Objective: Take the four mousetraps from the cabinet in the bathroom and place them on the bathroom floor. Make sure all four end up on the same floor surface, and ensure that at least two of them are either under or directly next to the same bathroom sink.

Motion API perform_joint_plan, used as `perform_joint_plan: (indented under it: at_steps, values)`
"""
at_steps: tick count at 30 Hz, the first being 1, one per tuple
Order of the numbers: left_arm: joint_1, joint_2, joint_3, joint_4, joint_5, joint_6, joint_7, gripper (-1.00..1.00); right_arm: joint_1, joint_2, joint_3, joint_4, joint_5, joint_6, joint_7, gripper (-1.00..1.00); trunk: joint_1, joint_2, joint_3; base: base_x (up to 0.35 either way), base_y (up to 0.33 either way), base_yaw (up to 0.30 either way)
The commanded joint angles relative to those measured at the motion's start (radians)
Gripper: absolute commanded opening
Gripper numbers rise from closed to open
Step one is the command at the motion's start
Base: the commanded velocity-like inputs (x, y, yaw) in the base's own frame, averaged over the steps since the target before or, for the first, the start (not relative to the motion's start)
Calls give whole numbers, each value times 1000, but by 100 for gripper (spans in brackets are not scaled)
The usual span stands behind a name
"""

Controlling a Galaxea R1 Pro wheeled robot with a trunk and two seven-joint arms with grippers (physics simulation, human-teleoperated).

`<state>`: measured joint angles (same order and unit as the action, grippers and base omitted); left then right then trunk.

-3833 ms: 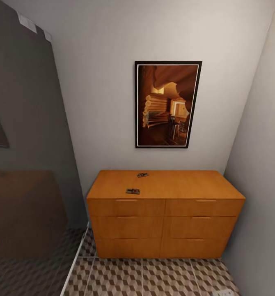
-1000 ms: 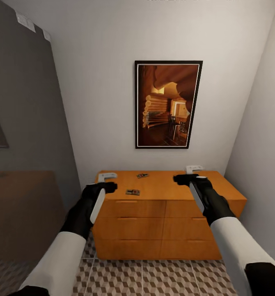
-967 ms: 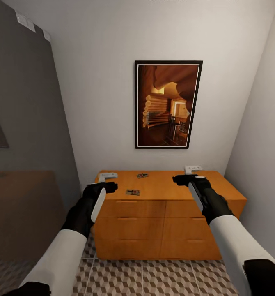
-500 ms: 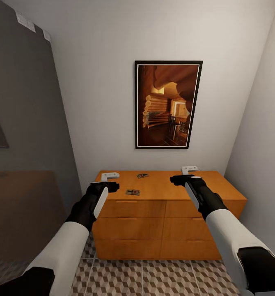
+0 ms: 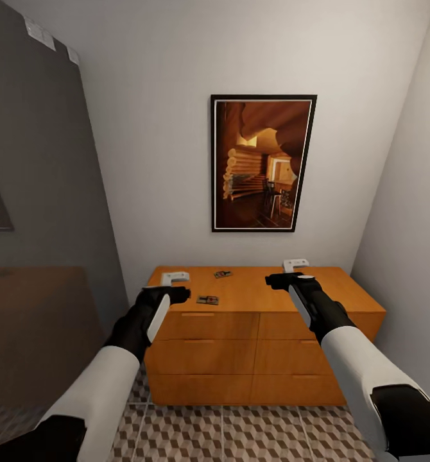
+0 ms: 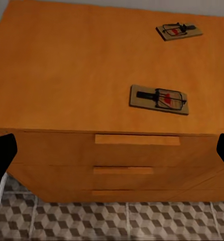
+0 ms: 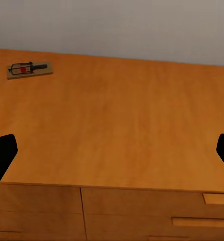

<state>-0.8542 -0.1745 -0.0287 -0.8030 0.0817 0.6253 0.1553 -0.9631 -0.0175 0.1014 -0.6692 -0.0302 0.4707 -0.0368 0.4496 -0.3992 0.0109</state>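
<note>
The orange-brown cabinet [image 5: 260, 340] stands against the far wall. Two mousetraps lie on its flat top: one near the front edge [image 5: 208, 299] [image 6: 158, 99], one farther back [image 5: 223, 274] [image 6: 179, 31] [image 7: 29, 69]. My left gripper [image 5: 178, 294] [image 6: 112, 153] hovers open over the top's front left, just left of the nearer trap, holding nothing. My right gripper [image 5: 275, 280] [image 7: 112, 150] hovers open and empty over the top's right half. The cube-patterned bathroom floor [image 5: 240, 430] [image 6: 117, 221] runs in front of the cabinet. The sink is out of view.
A framed picture [image 5: 263, 163] hangs above the cabinet. A dark grey glass partition [image 5: 42, 192] closes the left side and a white wall [image 5: 407, 244] the right, so the cabinet sits in a narrow corner. Drawer fronts with bar handles [image 6: 137, 139] face me.
Both arms came into view and have crept forward over the cabinet top. The left gripper has shifted slightly right, toward the nearer mousetrap. The traps have not moved.
</note>
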Motion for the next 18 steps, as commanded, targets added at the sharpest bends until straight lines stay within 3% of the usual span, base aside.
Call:
perform_joint_plan:
  at_steps: [1, 12, 18]
  values:
    - [0, 0, -2, 10, 8, 2, 5, 100, 0, -2, 7, -1, -3, 5, -4, 100, 0, -1, 0, 0, 0, 0]
    - [0, 0, -5, 158, 7, -119, -4, 100, 0, -2, 9, 2, -3, 2, -3, 100, 0, -1, 0, 0, 0, 0]
    - [0, 0, -5, 174, 6, -137, -4, 100, 0, -2, 9, 5, 2, 1, -3, 100, 0, -1, 0, 87, 0, 0]
